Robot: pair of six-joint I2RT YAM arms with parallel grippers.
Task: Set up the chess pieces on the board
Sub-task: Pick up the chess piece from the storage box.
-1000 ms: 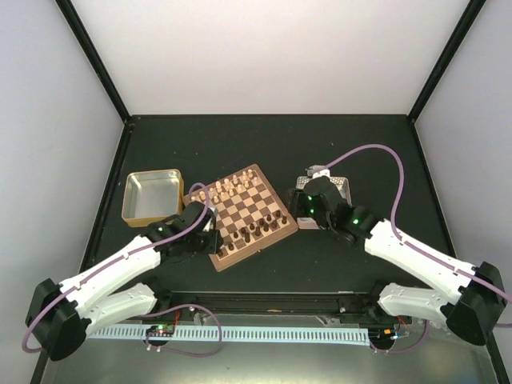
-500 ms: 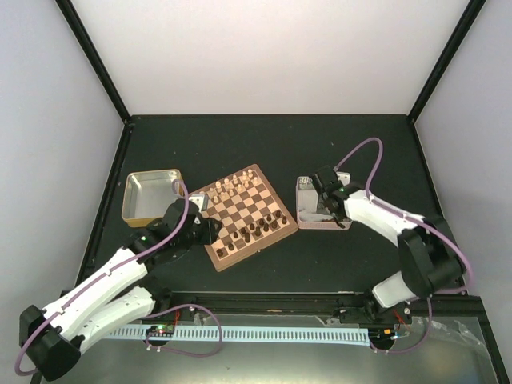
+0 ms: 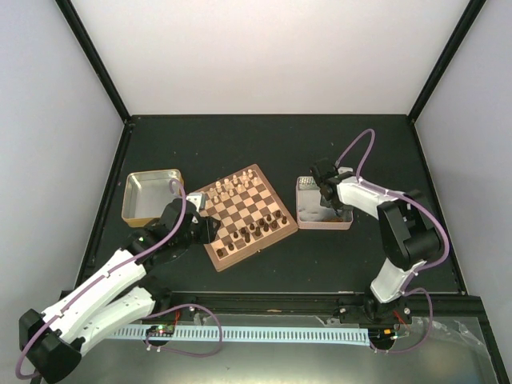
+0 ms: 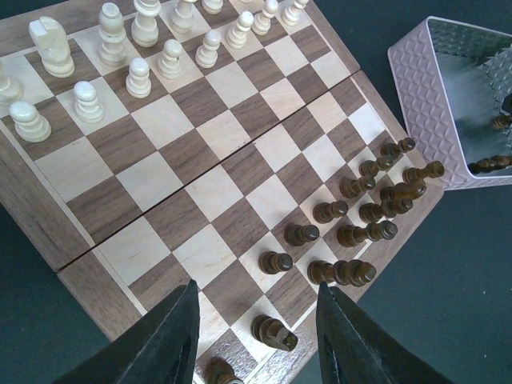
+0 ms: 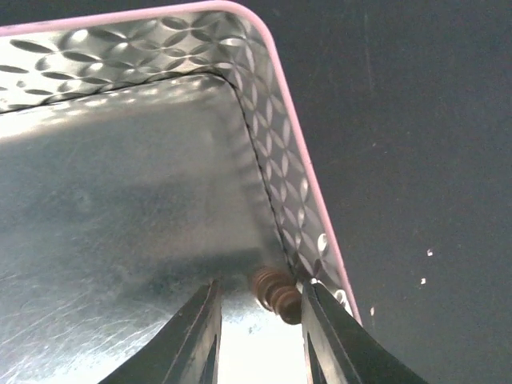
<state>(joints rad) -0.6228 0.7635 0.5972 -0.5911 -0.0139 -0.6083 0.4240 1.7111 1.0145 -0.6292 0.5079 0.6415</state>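
Board point(image 4: 216, 192): lies skewed on the dark table point(image 3: 264, 144), between the two tins, with its middle squares bare.
Pale pieces point(image 4: 136, 76): stand upright in two rough rows along the board's far edge. A knight is second from the left in the back row in the left wrist view.
Dark pieces point(image 4: 352, 234): crowd the opposite edge of the board, closely bunched toward the corner nearest the pink-sided tin point(image 4: 416, 104). A few stand singly further along that edge.
Gold-sided tin point(image 3: 148, 216): sits on the table to the left of the board, just beside its corner.
Left tool point(image 4: 254, 286): hovers above the middle of the board's left edge. Its fingers are spread with nothing pinched, and two dark pieces on the board show through the gap.
Right tool point(image 5: 260, 284): reaches down into a corner of the pink-sided tin, its fingers on either side of one dark piece point(image 5: 276, 294).
Right tool's hold: that piece is against the right finger, with a sliver of gap on the other side. I cannot tell whether it is pinched.
Tin interior: shiny and dimpled, with two more small dark shapes at its wall in the left wrist view.
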